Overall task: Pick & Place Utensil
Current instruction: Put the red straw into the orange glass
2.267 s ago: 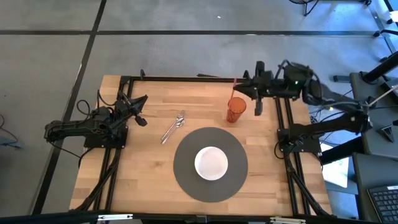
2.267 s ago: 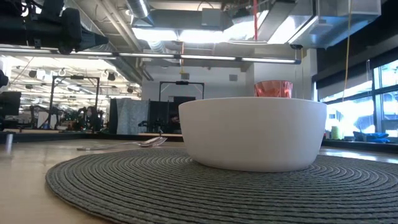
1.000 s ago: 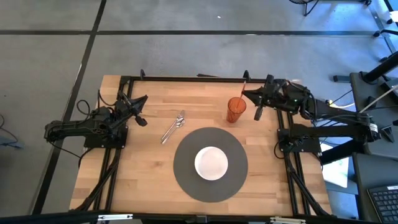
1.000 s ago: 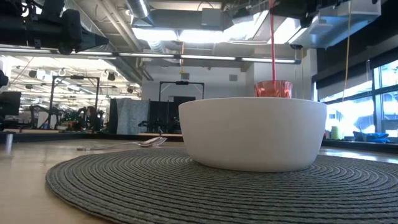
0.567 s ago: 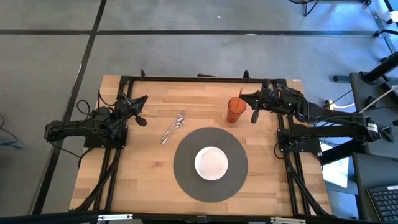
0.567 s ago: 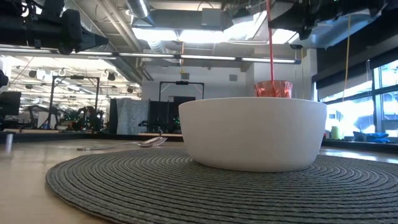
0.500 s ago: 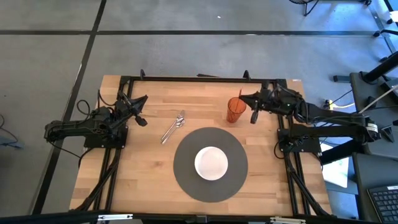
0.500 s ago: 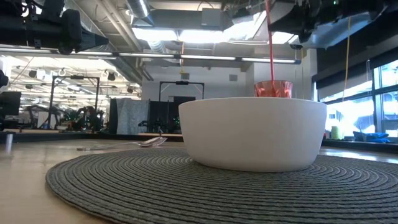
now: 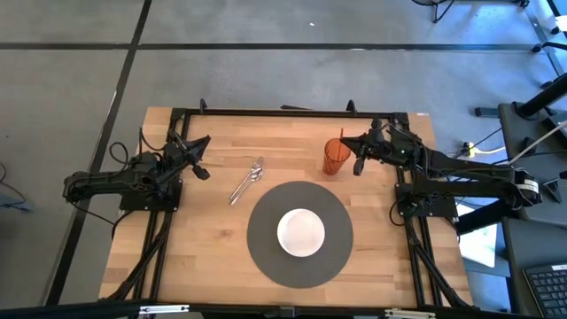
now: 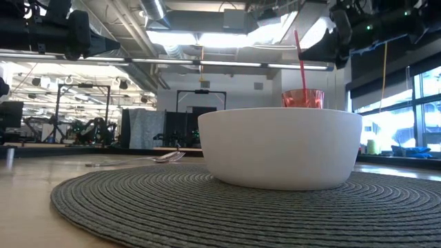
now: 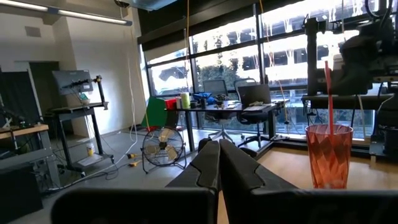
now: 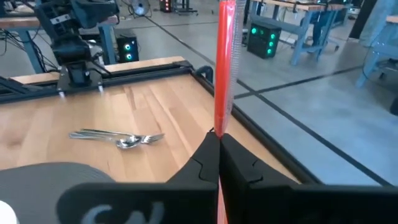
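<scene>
- Straw (image 10: 300, 60): thin red plastic rod, standing slightly tilted in the cup; you are seeing its upper end reaching toward the right gripper (image 9: 358, 156).
- Right gripper: in its own wrist view the dark fingers (image 12: 205, 163) are pressing together at the straw's upper part; whether they are pinching it or only closed beside it, you cannot tell.
- Cup (image 9: 336, 157): faceted, translucent orange-red tumbler, sitting upright on the wooden table (image 9: 213, 239), near its far edge and just beside the right gripper.
- Placemat (image 9: 266, 244): round, grey, ribbed weave; white smooth bowl (image 9: 301, 232) resting at its centre.
- Metal spoon and fork (image 9: 247, 180): lying together on bare wood between the left gripper (image 9: 198, 159) and the cup, well apart from both.
- Left gripper: idling at the table's left side, fingers (image 11: 214, 165) clenched on nothing.
- Open wood is lying around the placemat, widest at the near left corner.
</scene>
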Motion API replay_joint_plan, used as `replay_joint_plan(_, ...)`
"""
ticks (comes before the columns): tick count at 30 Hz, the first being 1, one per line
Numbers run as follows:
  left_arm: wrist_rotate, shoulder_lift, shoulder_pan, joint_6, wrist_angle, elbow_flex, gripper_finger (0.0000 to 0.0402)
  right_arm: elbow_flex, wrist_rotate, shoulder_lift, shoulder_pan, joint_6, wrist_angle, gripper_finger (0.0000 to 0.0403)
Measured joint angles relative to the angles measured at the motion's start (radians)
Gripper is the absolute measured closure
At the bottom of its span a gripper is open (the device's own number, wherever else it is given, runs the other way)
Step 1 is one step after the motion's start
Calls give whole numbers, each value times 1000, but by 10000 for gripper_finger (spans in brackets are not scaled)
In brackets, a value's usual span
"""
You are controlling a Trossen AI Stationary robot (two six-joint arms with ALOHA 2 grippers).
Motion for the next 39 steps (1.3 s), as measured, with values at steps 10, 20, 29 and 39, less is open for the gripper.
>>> replay_joint_plan(10, 0, 0, 0, -5, 0, 0, 396, -95, -1, 0, -23, 30, 90, 403)
replay_joint_plan(20, 0, 0, 0, -7, -6, 0, 397, -94, -28, 68, -23, 59, 110, 402)
replay_joint_plan(29, 0, 0, 0, -7, -7, 0, 399, -94, -28, 131, -23, 60, 145, 386)
replay_joint_plan(39, 0, 0, 0, -7, -10, 0, 397, -95, -28, 128, -23, 59, 161, 317)
